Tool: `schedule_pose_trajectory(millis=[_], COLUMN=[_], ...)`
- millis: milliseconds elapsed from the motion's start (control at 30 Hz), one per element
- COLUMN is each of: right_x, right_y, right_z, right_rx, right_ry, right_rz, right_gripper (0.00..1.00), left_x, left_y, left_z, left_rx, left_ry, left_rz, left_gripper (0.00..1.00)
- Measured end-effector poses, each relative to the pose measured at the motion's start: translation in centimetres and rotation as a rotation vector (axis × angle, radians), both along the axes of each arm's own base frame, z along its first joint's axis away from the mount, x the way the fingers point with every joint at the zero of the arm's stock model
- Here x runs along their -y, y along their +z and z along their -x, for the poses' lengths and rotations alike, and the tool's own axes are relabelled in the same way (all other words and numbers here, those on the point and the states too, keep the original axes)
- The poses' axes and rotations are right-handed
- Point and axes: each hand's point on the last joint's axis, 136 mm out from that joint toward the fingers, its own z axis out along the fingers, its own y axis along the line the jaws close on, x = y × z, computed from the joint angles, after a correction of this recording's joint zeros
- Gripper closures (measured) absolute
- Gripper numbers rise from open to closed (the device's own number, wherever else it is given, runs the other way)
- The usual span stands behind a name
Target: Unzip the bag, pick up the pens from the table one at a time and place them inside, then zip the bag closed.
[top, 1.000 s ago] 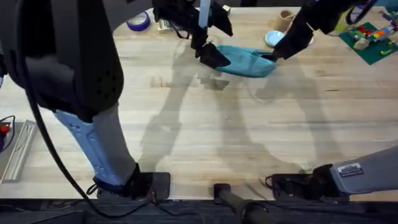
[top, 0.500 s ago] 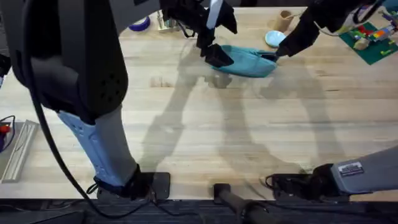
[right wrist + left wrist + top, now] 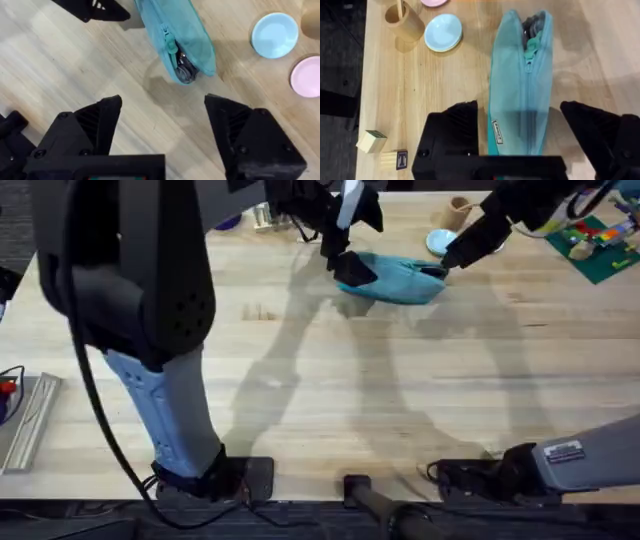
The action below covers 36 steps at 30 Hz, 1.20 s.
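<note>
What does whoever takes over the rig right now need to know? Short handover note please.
Left tool: open, straddling one end of the bag, not clamped on it.
Right tool: open, hovering just off the bag's other end, holding nothing.
Bag: teal, lying on the table at the far middle, near the light-blue dish. Zipper mostly shut; the slider sits short of the end, leaving a small gap with dark contents visible inside.
Done: I can't see loose pens on the table, so they look to be inside.
Left: close the last stretch of zipper, then withdraw both arms.
</note>
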Motion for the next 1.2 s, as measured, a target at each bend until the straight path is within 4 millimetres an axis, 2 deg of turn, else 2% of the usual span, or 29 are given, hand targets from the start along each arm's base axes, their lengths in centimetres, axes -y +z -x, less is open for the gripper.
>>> schedule_pose_trajectory(millis=[367, 433, 633, 700, 900, 933, 1200], right_x=[0.0, 0.0, 0.0, 0.0, 0.0, 0.0, -0.6], right_y=[0.0, 0.0, 0.0, 0.0, 0.0, 0.0, 0.2], right_z=[0.0, 0.0, 0.0, 0.0, 0.0, 0.0, 0.1], right_rx=[-0.002, -0.002, -0.002, -0.002, -0.002, -0.002, -0.006], right_ry=[-0.006, -0.006, -0.006, -0.006, -0.006, -0.006, -0.002], right_rz=[-0.001, -0.001, -0.001, -0.001, -0.001, -0.001, -0.038], right_gripper=[0.006, 0.006, 0.006, 0.006, 0.006, 0.006, 0.006], left_x=[0.1, 0.2, 0.2, 0.2, 0.2, 0.3, 0.3], left_y=[-2.0, -2.3, -2.3, -2.3, -2.6, -2.7, -2.9], left_z=[-0.4, -0.5, -0.6, -0.6, -0.5, -0.5, -0.5], left_rx=[-0.042, -0.045, -0.045, -0.048, -0.060, -0.062, -0.065], left_ry=[0.016, 0.018, 0.022, 0.025, 0.026, 0.025, 0.025], left_rz=[-0.008, -0.009, -0.008, -0.007, -0.010, -0.012, -0.012], left_gripper=[0.005, 0.044, 0.230, 0.361, 0.885, 0.937, 0.955])
